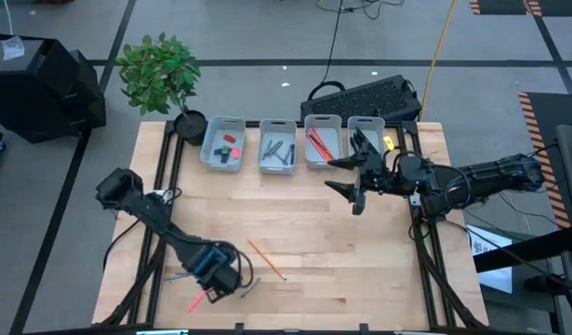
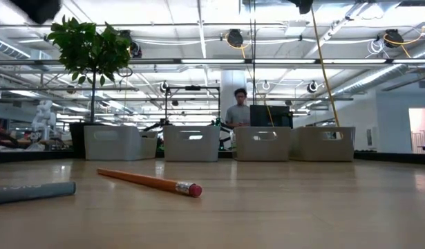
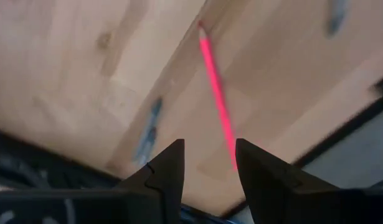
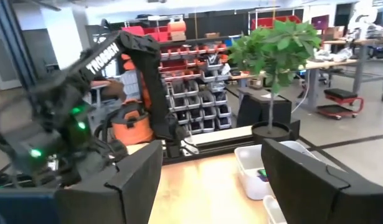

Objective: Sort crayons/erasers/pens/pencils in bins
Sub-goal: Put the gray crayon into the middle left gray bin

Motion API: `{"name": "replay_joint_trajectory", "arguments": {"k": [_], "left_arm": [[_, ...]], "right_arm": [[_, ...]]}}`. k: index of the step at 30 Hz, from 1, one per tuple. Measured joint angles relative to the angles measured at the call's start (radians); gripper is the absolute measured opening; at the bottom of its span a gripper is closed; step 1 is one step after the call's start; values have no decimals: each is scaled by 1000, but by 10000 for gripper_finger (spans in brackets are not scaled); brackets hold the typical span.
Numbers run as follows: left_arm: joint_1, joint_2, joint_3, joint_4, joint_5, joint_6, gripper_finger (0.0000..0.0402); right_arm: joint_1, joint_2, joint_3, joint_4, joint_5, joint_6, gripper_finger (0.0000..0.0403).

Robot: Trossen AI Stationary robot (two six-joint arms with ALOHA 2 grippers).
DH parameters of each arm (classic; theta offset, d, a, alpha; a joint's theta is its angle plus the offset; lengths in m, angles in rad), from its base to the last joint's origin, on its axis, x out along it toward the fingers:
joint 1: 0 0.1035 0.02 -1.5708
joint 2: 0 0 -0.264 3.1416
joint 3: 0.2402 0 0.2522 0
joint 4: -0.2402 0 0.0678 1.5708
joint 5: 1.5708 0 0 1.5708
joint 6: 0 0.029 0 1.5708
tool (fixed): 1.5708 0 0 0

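Table (image 1: 295, 242), pale wood, black frame.

1. Left gripper (image 1: 220, 274): near front edge, left of centre, pointing down. Fingers (image 3: 169, 168) parted a little, nothing betw. them. A pink pencil (image 3: 216, 93) lies on the wood just ahead of the tips; a grey pen (image 3: 147, 130) beside it, apart.
2. Orange pencil (image 1: 266, 258): flat on the wood just right of left gripper, pink rubber end toward the front; not touched.
3. Plant pot (image 1: 190, 124): back left corner, black, w/ leafy green plant.
4. Bins (image 1: 222, 144), four in a row along back edge, just right of the pot:
 a. 1st: erasers (image 1: 228, 144) inside, red, green and dark ones.
 b. 2nd: grey pens.
 c. 3rd: red/pink sticks.
 d. 4th: partly hidden by right arm; contents cannot tell.
5. Right gripper (image 1: 356, 184): raised over the table right of centre, in front of 3rd and 4th bins. Fingers (image 4: 132, 180) wide apart, holding nothing.
6. Case with a handle: black, on floor behind the bins.
7. Person (image 2: 238, 111): seen in low view, well behind the table.
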Motion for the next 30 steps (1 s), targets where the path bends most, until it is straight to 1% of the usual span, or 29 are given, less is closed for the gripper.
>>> {"name": "replay_joint_trajectory", "arguments": {"k": [3,5,8,12,18,24,27,30], "left_arm": [[-38,-14,-101,59,-4,106,135],[-64,-17,-154,83,-26,191,129],[-86,-18,-234,121,-31,304,125],[-108,-18,-328,201,-32,387,125],[-125,-25,-428,318,-39,405,125],[-126,-25,-455,355,-42,402,123],[-125,-25,-458,379,-53,412,107],[-126,-25,-458,389,-71,415,73]], "right_arm": [[17,0,0,0,0,0,265],[26,0,0,0,0,0,265],[38,0,0,0,0,0,265],[49,0,0,0,1,0,265],[65,0,0,0,1,25,265],[65,1,0,4,7,41,265],[64,1,0,7,9,41,265],[64,1,0,8,34,36,265]]}}
